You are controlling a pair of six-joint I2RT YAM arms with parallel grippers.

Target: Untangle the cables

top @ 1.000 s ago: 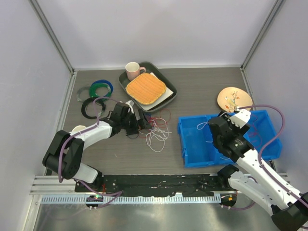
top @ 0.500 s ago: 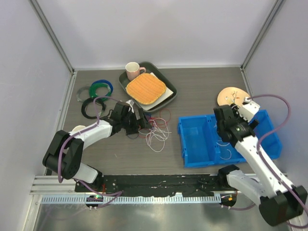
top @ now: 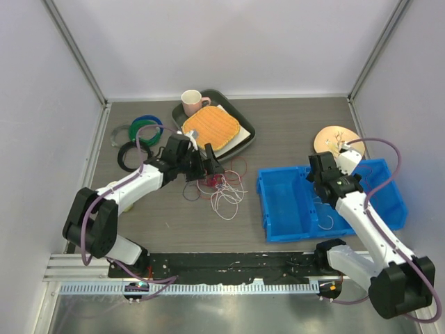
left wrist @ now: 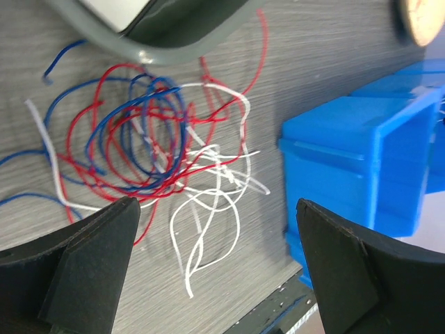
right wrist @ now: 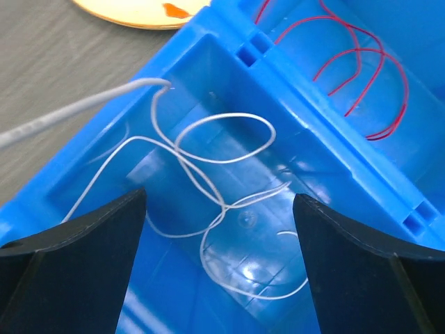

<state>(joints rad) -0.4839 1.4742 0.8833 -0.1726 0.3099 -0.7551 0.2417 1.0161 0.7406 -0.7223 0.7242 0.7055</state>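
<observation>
Over the bin [top: 278, 209], our right gripper [right wrist: 219, 202] now gapes empty, a white cable [right wrist: 222, 207] freshly freed inside, our left gripper [left wrist: 217, 209] wide above the remaining tangle [left wrist: 149, 139] left of it.

Cables [left wrist: 160, 146] red, blue, white; bin [top: 281, 205] blue; woven cloth [top: 211, 127] orange; mug [top: 191, 102] pink; tray [top: 229, 103] dark grey.

1. You have no text, label, brand, number or sign to read in any of the three views.
2. The only marking you get is the painted orange and dark motif on the round plate [top: 330, 139] at the far right of the surface. It is a picture, not lettering.
</observation>
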